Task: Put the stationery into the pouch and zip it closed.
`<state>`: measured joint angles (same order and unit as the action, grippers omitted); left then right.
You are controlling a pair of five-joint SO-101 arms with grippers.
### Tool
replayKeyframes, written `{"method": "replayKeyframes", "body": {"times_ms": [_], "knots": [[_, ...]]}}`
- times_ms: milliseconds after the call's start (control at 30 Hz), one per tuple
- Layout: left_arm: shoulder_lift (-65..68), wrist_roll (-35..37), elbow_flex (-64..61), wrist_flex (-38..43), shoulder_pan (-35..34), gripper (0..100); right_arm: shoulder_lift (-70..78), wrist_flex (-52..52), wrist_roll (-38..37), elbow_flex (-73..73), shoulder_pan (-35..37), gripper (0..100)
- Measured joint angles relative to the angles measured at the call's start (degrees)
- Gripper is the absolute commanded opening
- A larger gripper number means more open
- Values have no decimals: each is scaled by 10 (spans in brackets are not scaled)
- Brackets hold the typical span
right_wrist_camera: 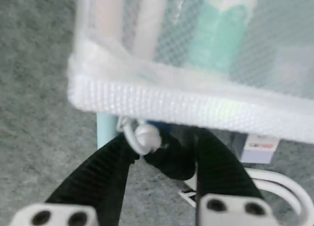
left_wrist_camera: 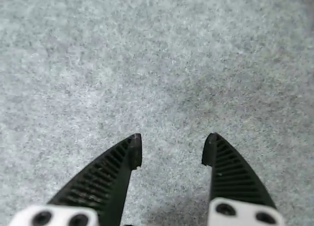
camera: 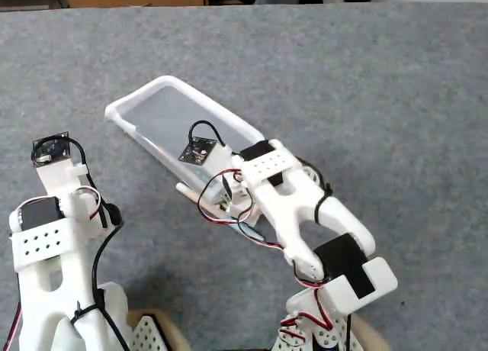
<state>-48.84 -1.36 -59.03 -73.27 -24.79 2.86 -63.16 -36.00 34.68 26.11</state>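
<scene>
Stationery (right_wrist_camera: pixel 216 34) is lying beside the mesh pouch (camera: pixel 156 114), which is stretching from the table's centre toward 10 o'clock. Packing, then zipping, looks to be what is left. The right wrist view is showing the right end effector (right_wrist_camera: pixel 164 147) spread around the zip pull (right_wrist_camera: pixel 144 136), while the high view is giving the pouch's lie. The left end effector (left_wrist_camera: pixel 171 150) is hanging spread over the table (left_wrist_camera: pixel 147 49) at 7 o'clock.

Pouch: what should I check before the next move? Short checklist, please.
1. Pouch lying on table: ok.
2. Stationery inside: not ok, lying beside the pouch.
3. Zipper pull at right end effector: ok.
4. Grip on pull: cannot tell.
5. Zip closed: cannot tell.
6. Left end effector steadying pouch: not ok, open over bare table.
</scene>
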Motion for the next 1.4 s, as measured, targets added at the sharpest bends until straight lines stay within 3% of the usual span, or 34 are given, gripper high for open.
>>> {"method": "replayKeyframes", "body": {"times_ms": [333, 633, 933, 1167, 1400], "knots": [[0, 0, 0, 0, 0, 236, -23, 6, 0, 0, 0, 60], [0, 1, 0, -4, 0, 236, -235, -63, 0, 0, 47, 14], [0, 1, 87, -81, 0, 236, -409, -120, 0, 1, 63, 14], [-16, 1, 162, -147, 95, 237, -464, -129, 0, 1, 63, 14], [-98, 1, 139, -148, 113, 237, -457, -124, 0, 77, 66, 14]]}}
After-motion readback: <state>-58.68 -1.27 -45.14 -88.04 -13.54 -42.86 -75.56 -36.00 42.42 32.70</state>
